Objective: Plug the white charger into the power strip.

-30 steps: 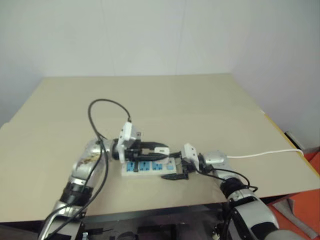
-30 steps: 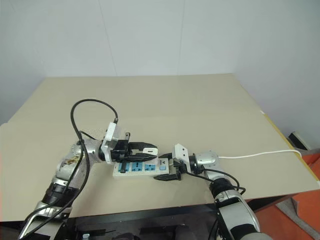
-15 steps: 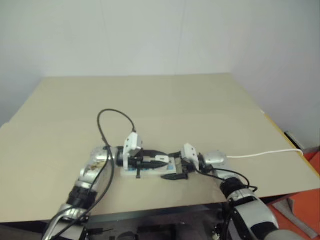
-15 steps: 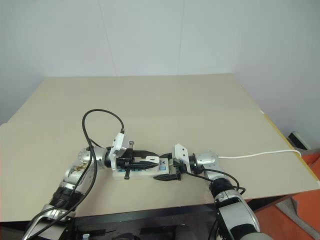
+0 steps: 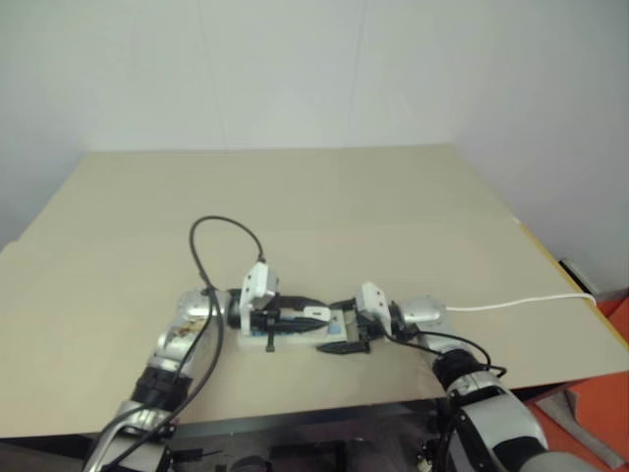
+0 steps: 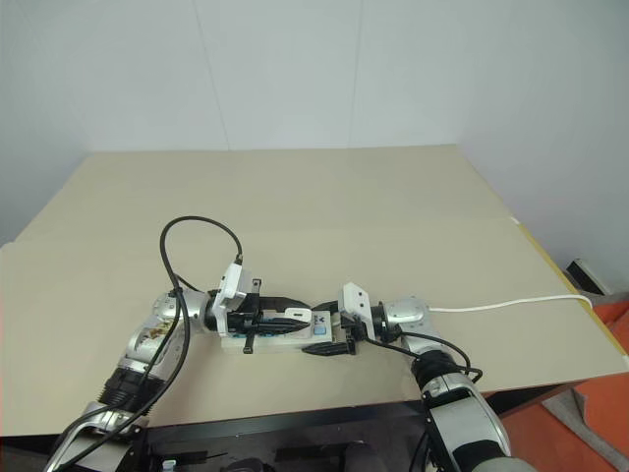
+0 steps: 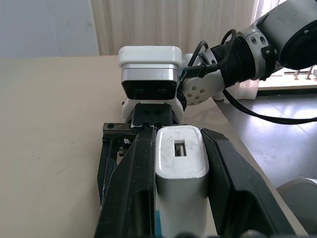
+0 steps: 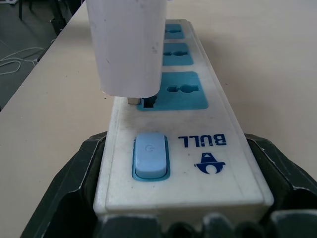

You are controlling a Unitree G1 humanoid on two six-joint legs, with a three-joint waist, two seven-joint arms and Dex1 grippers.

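Scuffed glossy plastic power strip [image 8: 198, 144]

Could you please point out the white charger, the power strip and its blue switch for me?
white charger [image 7: 181, 166], left wrist view, its top face.
power strip [image 8: 218, 176], right wrist view, its white top.
blue switch [image 8: 149, 154], right wrist view, its centre.

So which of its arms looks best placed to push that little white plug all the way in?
Probably the left. The left gripper is shut on the white charger, whose prongs sit at a blue socket, not fully seated. The right gripper clamps the switch end of the power strip, steadying it.
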